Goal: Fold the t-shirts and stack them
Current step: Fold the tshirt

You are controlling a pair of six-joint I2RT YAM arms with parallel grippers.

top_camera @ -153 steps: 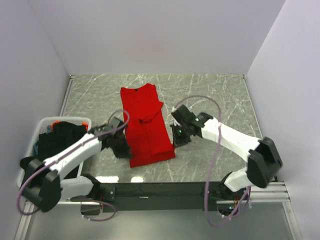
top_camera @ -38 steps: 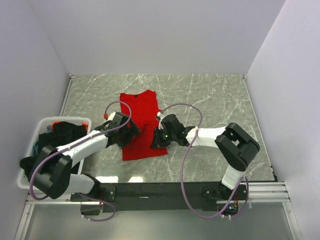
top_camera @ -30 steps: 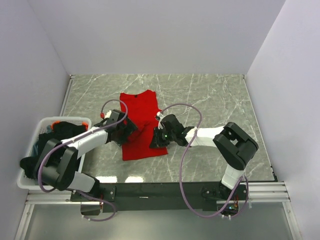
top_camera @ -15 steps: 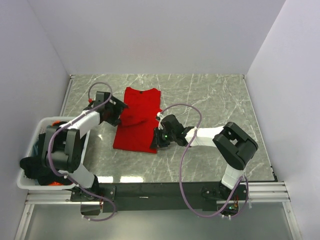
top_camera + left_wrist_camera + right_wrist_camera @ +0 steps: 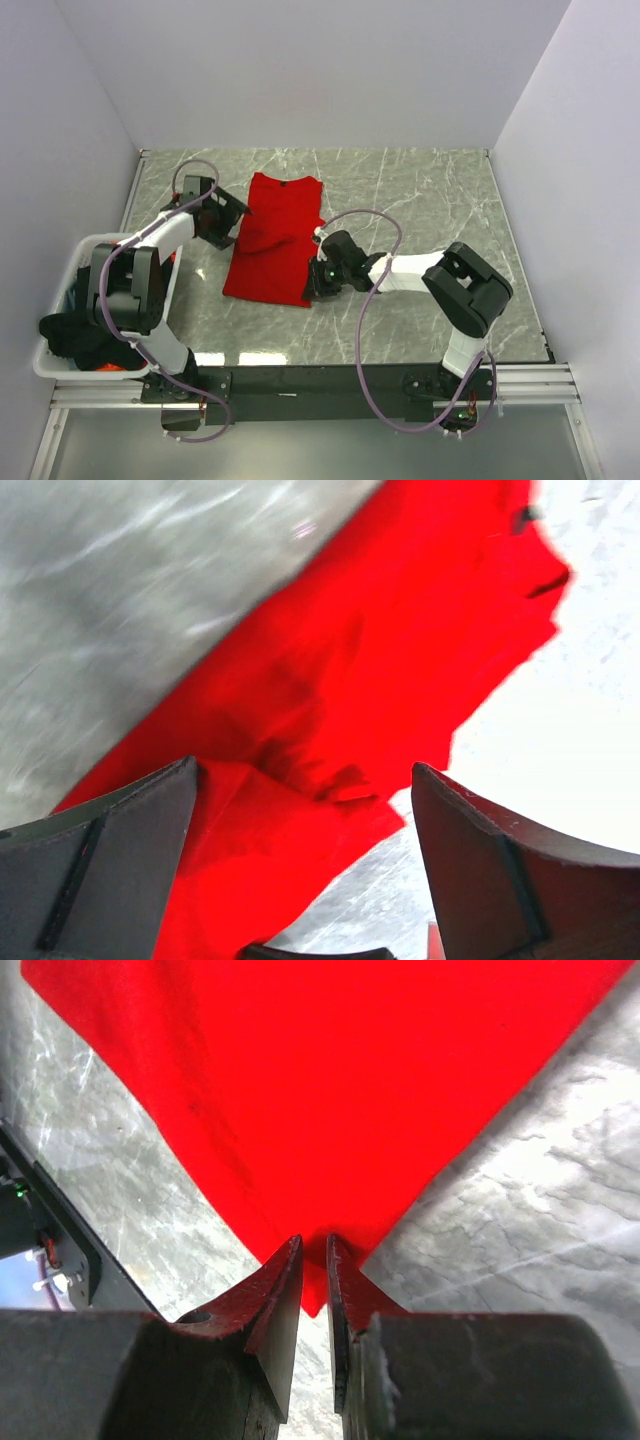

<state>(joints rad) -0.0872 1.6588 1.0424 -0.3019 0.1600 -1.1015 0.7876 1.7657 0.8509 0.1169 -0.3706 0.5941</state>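
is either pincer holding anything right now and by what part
The right pincer is shut on the red t-shirt, pinching its near right corner. The left pincer is open over the shirt's far left side, holding nothing.

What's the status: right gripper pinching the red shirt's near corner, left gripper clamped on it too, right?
Only the right gripper pinches the near corner of the red shirt; the left gripper is open above it, per the left wrist view.

T-shirt (image 5: pixel 272 240) lies on the table (image 5: pixel 430 200), left of centre. Left gripper (image 5: pixel 232 215) sits at its far-left edge, right gripper (image 5: pixel 312 285) at its near-right corner. Basket (image 5: pixel 42 360), holding further shirts (image 5: pixel 68 335), stands near left.
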